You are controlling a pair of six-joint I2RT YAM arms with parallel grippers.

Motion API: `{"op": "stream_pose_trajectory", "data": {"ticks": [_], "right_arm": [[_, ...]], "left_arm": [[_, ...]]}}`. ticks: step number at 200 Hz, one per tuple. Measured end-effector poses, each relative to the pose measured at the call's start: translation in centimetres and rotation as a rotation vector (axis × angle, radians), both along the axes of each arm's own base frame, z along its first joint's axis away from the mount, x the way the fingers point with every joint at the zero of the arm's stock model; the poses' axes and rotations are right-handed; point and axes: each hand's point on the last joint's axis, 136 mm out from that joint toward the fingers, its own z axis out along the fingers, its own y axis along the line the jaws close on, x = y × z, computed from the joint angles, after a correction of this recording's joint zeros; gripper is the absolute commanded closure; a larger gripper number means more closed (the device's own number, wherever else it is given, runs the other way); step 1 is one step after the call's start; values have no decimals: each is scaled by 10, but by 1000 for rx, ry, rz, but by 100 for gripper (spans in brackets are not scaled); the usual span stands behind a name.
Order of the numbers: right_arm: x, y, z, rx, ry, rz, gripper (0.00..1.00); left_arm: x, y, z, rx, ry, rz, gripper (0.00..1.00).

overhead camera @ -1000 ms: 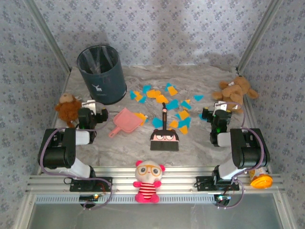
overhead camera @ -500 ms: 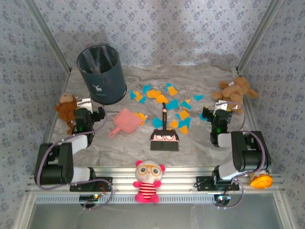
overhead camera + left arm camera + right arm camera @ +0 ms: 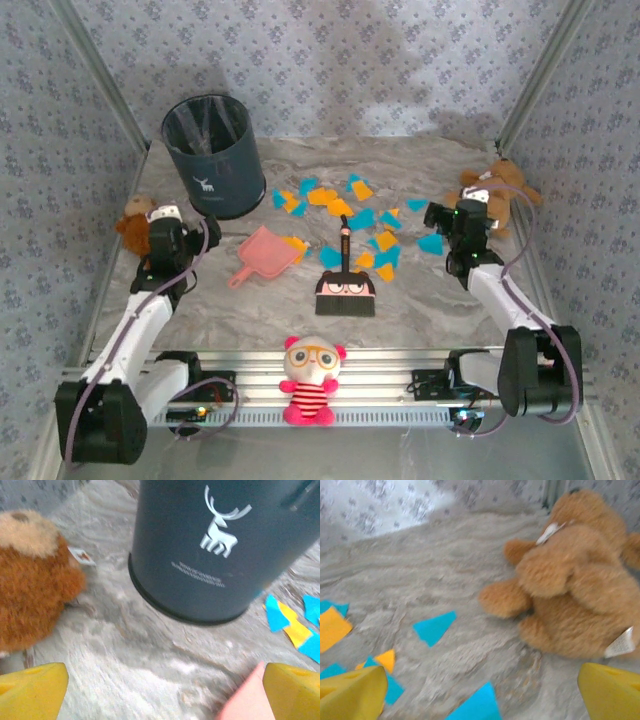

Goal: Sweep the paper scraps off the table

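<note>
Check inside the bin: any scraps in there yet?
Inside the bin a shiny clear liner shows, with no scraps visible on it. The bin's near wall hides part of the bottom. The scraps lie on the table.

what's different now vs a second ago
Both arms stretched out: left pincer shifted left toward the brown plush toy, right pincer away toward the tan teddy bear. Both stay open, empty. The orange and teal paper scraps, pink plastic dustpan, black brush, dark blue bin unmoved.
</note>
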Motion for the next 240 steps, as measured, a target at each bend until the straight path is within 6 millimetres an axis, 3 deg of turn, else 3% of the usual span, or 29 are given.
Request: {"op": "stream_pose_trajectory", "data": {"ticks": [43,87,116,165,186,240], "right_arm": [[-14,44,-28,70,169,109,0],[-17,78,-37,93,243,204,0],[-21,93,-39,112,269,248,0],[-28,99,-44,114,302,258,0],[-30,96,-40,108,294,250,0],[-45,88,-27,100,255,236,0]], "left_arm": [[-23,-37,-6,-117,115,-99,0],[-39,-104,-27,-172,305,-256,1],[-40,-147,-30,-155,395,-340,1],[-32,-220,-34,-70,491,-491,10],[-25,-249,-42,-17,540,-531,20],[-15,-312,-68,83,638,-613,35]]}}
